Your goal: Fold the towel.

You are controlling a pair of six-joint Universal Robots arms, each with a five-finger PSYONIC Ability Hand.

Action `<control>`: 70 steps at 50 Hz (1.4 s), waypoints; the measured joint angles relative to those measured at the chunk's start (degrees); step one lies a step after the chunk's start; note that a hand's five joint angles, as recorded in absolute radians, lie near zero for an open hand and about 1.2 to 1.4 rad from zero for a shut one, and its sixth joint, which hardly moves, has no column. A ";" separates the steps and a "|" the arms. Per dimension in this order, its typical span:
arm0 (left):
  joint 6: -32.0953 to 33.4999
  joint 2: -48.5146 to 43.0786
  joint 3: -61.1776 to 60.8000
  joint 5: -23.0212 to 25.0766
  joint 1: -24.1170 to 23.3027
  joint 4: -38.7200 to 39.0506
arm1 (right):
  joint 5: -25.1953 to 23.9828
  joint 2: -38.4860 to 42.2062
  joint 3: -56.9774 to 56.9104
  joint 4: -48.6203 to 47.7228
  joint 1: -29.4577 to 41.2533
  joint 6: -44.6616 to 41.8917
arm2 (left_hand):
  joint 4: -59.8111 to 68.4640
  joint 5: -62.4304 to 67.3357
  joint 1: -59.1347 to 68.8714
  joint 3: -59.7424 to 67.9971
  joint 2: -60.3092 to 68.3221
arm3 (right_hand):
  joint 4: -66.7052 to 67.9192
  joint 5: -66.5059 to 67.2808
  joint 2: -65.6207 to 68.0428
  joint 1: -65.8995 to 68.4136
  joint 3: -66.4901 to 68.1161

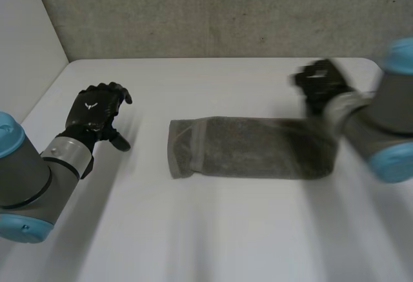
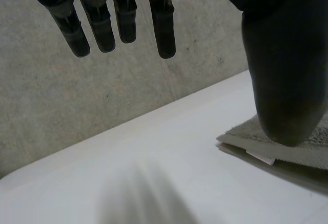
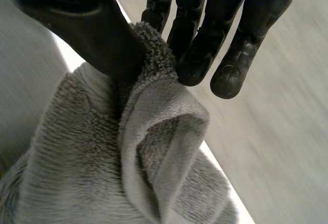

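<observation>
A grey towel lies folded into a long strip across the middle of the white table. My right hand is above the strip's right end and has that end raised off the table. In the right wrist view the thumb and fingers pinch a bunched edge of the towel. My left hand hovers to the left of the towel, apart from it, with straight fingers and nothing in it. Its thumb shows in front of the towel's left end.
A grey concrete wall runs behind the table's far edge. A pale wall stands at the left. Bare tabletop lies in front of the towel and to the left of it.
</observation>
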 measured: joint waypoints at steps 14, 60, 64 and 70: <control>0.48 -2.23 -0.21 0.08 0.11 -0.17 | 1.64 15.07 -7.86 0.13 20.04 0.39 | -0.01 -0.02 0.00 -0.02 -0.05 | -62.46 -62.98 -62.72 -62.39 -63.59; 0.78 -22.82 23.71 3.55 -20.51 -1.57 | -7.78 -5.37 29.56 -17.92 -2.78 14.00 | 8.95 12.24 10.02 9.43 9.32 | -60.09 -58.32 -60.05 -58.99 -60.65; 1.39 -23.76 24.56 3.49 -20.58 -3.24 | -7.76 -5.29 29.47 -17.94 -2.82 13.88 | 9.94 13.23 11.10 10.37 10.30 | -60.07 -58.12 -60.05 -58.88 -60.61; 3.76 -23.59 24.02 2.83 -20.07 -6.19 | -7.81 -4.95 29.33 -17.86 -2.85 13.69 | 9.95 13.33 11.14 10.49 10.36 | -56.28 -54.56 -56.37 -55.61 -56.95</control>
